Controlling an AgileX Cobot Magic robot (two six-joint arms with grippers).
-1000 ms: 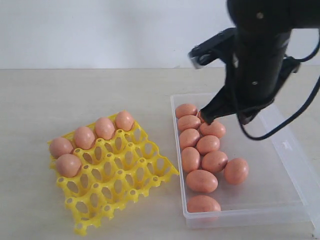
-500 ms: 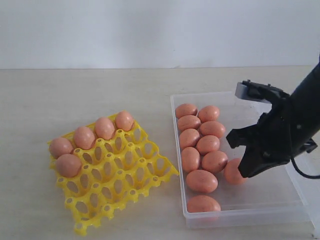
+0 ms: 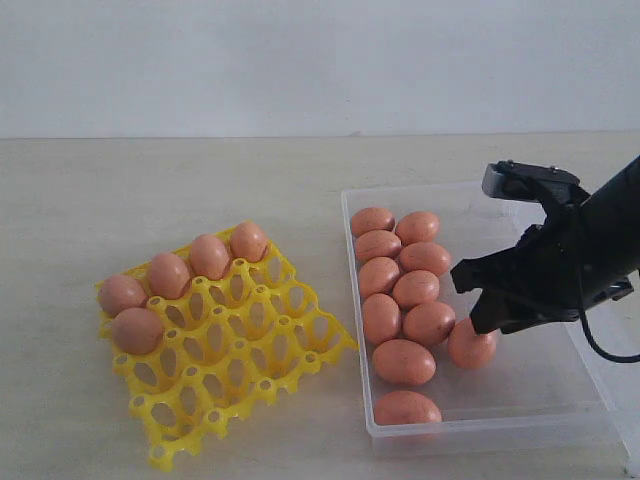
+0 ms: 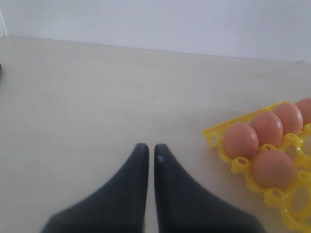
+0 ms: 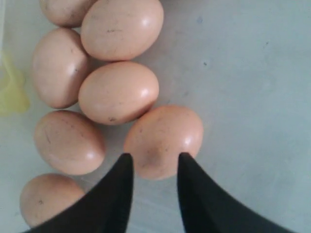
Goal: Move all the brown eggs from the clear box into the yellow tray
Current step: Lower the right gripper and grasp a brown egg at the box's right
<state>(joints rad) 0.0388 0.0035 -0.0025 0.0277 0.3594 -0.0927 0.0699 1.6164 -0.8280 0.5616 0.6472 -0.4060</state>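
1. the right gripper (image 5: 153, 160) hangs over the clear box with its black jaws parted and nothing between them. its tips sit just above one end of a lone brown egg (image 5: 165, 138).
2. that egg (image 3: 470, 345) lies on its side, a little apart from the main cluster and touching only one neighbour. it looks like the easiest one to take.
3. to do this well, i'd say the jaws want to open wider than the egg's narrow width and come down centred on its middle. then they should close softly: the shell is smooth, rounded and brittle, so it can slip or crack.
4. the nearest neighbour touches it on one side, so that finger needs to slide into the gap without nudging.
5. the other eggs (image 3: 405, 290) lie packed in two rough rows, pinkish tan, matt with faint speckles.
6. the clear box (image 3: 560, 400) is thin see-through plastic with a slick floor, so eggs may roll.
7. the yellow tray (image 3: 250, 350) sits right beside the clear box on the pale table (image 3: 200, 180). it is a glossy openwork grid of cups with five eggs (image 3: 170, 275) along its far corner and many cups free.
8. the left gripper (image 4: 147, 150) idles near the tray, fingers pressed nearly together, holding nothing.
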